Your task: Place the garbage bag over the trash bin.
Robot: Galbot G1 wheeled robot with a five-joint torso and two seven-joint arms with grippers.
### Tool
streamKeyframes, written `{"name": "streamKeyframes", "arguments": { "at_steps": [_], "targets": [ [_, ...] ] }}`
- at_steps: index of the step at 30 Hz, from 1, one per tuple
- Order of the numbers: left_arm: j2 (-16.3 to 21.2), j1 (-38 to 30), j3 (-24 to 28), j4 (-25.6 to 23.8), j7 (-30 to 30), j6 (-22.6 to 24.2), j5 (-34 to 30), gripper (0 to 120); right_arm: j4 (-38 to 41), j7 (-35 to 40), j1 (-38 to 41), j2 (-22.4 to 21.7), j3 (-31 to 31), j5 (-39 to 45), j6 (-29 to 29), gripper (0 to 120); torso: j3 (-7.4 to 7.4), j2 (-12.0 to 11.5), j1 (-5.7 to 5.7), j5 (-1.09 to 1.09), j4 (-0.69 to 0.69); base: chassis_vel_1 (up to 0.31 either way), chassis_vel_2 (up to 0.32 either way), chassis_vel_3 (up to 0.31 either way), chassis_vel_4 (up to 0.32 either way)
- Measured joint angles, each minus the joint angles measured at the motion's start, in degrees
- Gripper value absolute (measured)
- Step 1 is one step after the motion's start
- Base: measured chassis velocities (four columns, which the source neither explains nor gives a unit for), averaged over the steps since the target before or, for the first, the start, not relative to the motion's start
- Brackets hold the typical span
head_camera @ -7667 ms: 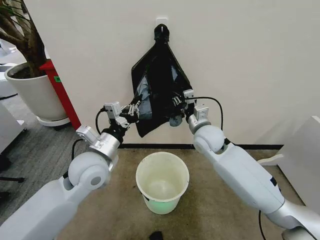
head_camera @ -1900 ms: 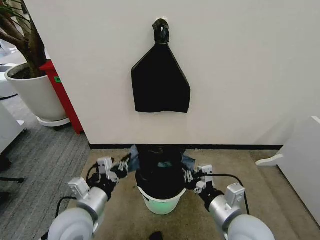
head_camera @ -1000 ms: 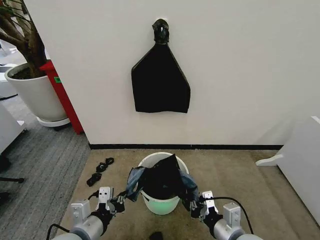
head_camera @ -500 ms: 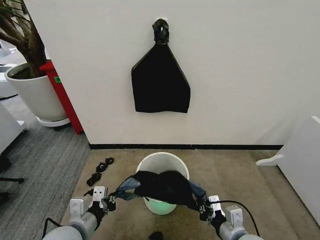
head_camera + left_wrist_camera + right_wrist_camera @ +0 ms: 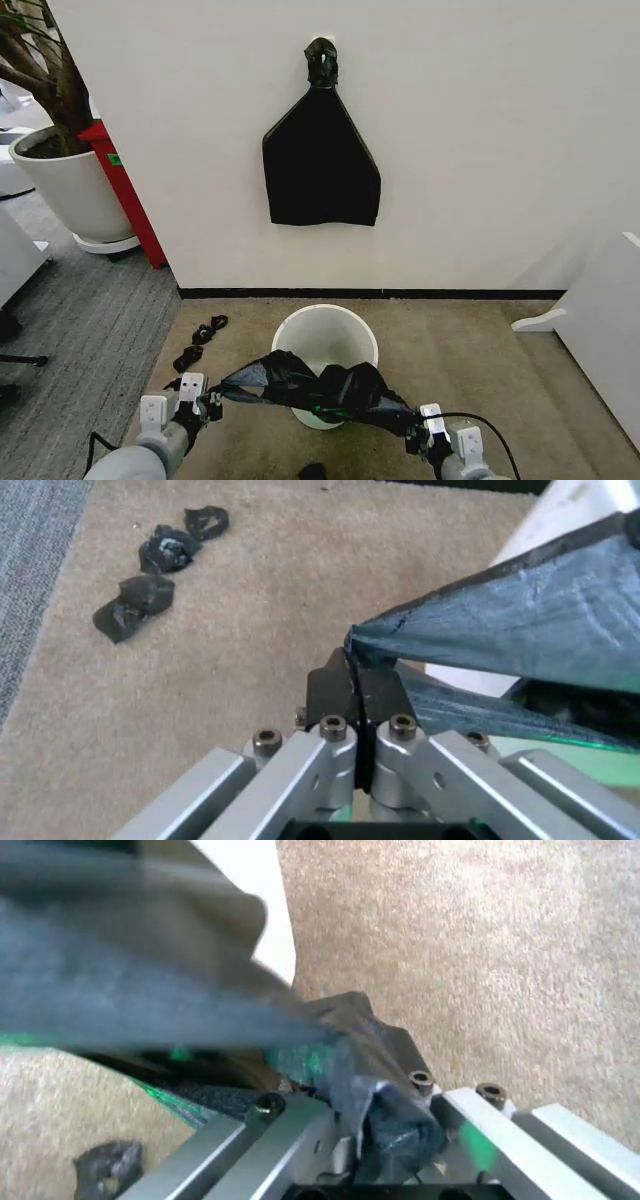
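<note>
No readable text, brand, number or sign in any view. Small green label (image 5: 115, 158) on red panel (image 5: 125, 185) beside plant pot (image 5: 62, 190): print too small to read. Garbage bag (image 5: 310, 385), trash bin (image 5: 325, 345), wall-hung black bag (image 5: 320, 165): unmarked.

A flat black bag (image 5: 321, 155) hangs knotted on the white wall (image 5: 480, 130). Plant pot (image 5: 68, 185) stands at left. Black scraps (image 5: 198, 342) lie on carpet (image 5: 460, 350).
</note>
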Motion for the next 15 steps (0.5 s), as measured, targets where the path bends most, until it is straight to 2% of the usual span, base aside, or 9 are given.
{"name": "streamKeyframes", "arguments": {
  "at_steps": [8, 10, 11, 15],
  "targets": [
    [-4.0, -1.6, 0.9, 6.8, 5.0, -4.7, 4.2, 0, -3.2, -0.7, 2.8, 2.1, -1.7, -1.1, 0.4, 0, 0.00, 0.0, 0.00, 0.00, 0.00, 0.000, 0.000, 0.000, 0.000],
    [-5.7, -2.6, 1.4, 9.8, 8.0, -8.9, 5.3, 0, -4.5, -1.2, 3.6, 3.0, -2.2, -2.1, 0.8, 0, 0.00, 0.0, 0.00, 0.00, 0.00, 0.000, 0.000, 0.000, 0.000],
    [-5.7, -2.6, 1.4, 9.8, 8.0, -8.9, 5.3, 0, -4.5, -1.2, 3.6, 3.0, -2.2, -2.1, 0.8, 0, 0.00, 0.0, 0.00, 0.00, 0.00, 0.000, 0.000, 0.000, 0.000],
    [-7.2, -4.2, 2.3, 12.7, 11.4, -13.9, 6.7, 0, -5.9, -1.8, 4.9, 3.7, -2.2, -3.4, 1.3, 0, 0.00, 0.0, 0.00, 0.00, 0.00, 0.000, 0.000, 0.000, 0.000]
  ]
}}
